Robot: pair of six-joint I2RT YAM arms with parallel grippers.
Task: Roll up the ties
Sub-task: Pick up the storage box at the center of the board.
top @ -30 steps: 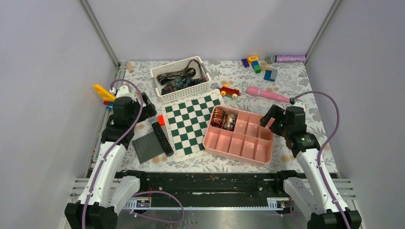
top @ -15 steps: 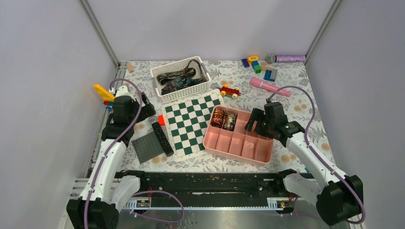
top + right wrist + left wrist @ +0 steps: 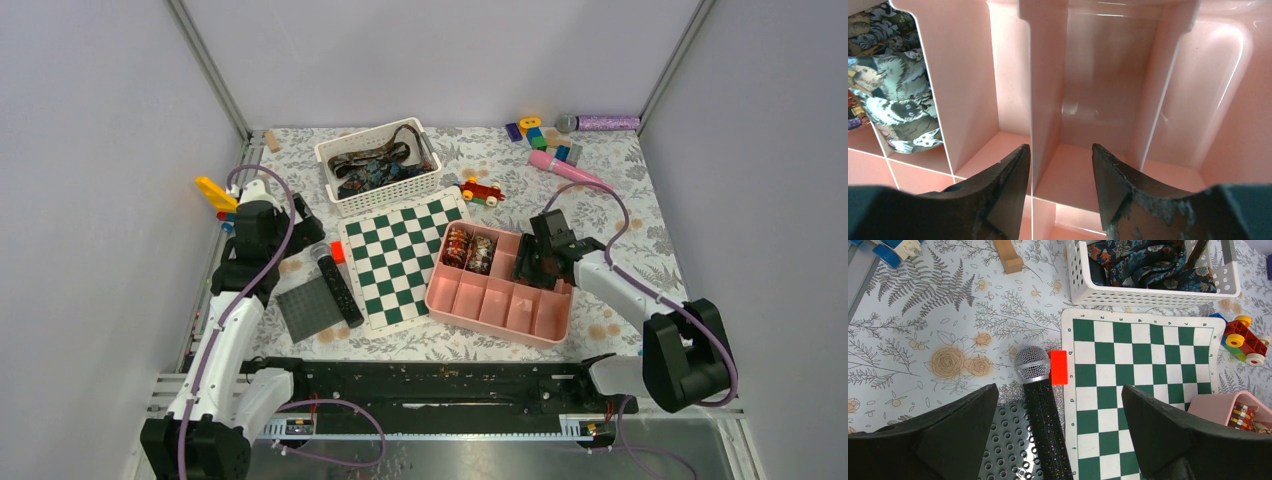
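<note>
Placing is judged done: the right gripper (image 3: 1060, 162) is held empty, jaws slightly apart, over a divider of the tray (image 3: 497, 333), two rolled ties (image 3: 468, 249) at its 9 o'clock. Loose ties (image 3: 368, 165) in the basket (image 3: 385, 197) at 12 o'clock stay there for now; the right gripper is to grip the tray and shift it right next (the left gripper (image 3: 1059, 395) is spread wide, empty); the number of loose ties cannot be made out.

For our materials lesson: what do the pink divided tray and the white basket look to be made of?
Pink divided tray: likely glossy moulded plastic, shown by bright highlights on smooth walls. White basket: probably matte plastic, with regular perforated holes in its wall.
</note>
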